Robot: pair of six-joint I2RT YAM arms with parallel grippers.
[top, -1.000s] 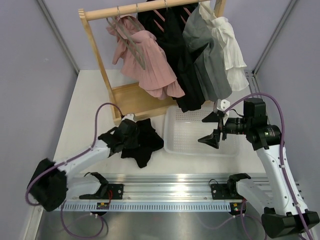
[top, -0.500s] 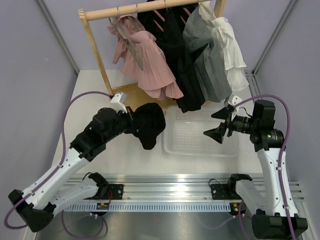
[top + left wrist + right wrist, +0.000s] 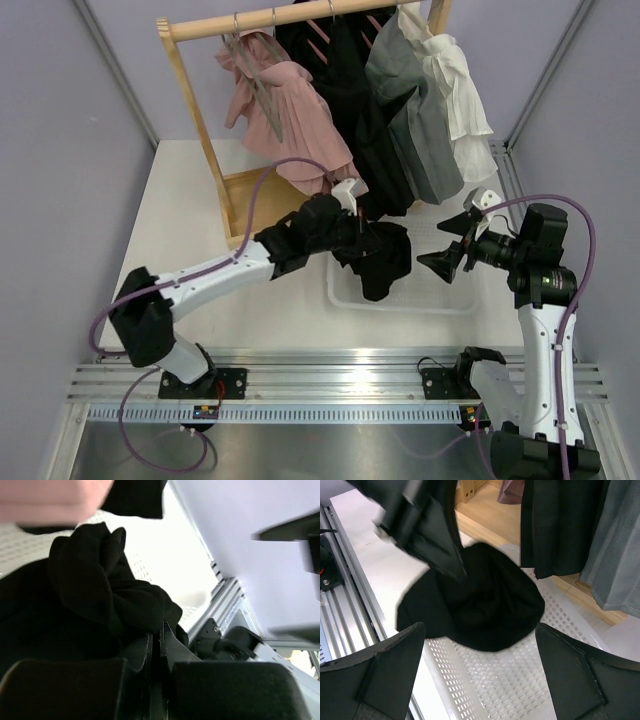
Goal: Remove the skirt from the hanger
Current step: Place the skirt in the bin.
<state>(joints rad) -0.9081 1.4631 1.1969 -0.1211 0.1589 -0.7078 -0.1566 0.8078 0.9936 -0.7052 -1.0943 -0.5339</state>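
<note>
The black skirt (image 3: 378, 258) hangs bunched in a dark clump over the left half of the white perforated basket (image 3: 445, 300), off the rack and clear of the clothes hanging behind the basket. From the right wrist view the skirt (image 3: 485, 605) covers the basket's left rear corner, and its lower folds lie at the level of the basket's (image 3: 520, 670) rim; whether they touch the mesh cannot be told. The left gripper (image 3: 155, 647) has its fingers pressed together with a fold of the skirt (image 3: 95, 595) pinched between them, and the left arm reaches in across the table from the basket's left.

The right gripper (image 3: 451, 243) hovers above the right half of the basket with its fingers spread wide and nothing between them, well apart from the skirt.

Behind the basket stands a wooden rack (image 3: 190, 90). From its rail hang a pink garment (image 3: 300, 130), a black garment (image 3: 350, 100), a grey garment (image 3: 420, 120) and a white garment (image 3: 465, 100), left to right. The basket sits on a white table (image 3: 180, 220). In front of the basket, on the aluminium rail near the left arm's base, a small mark (image 3: 207, 408) with red and yellow spots is too small to read.
</note>
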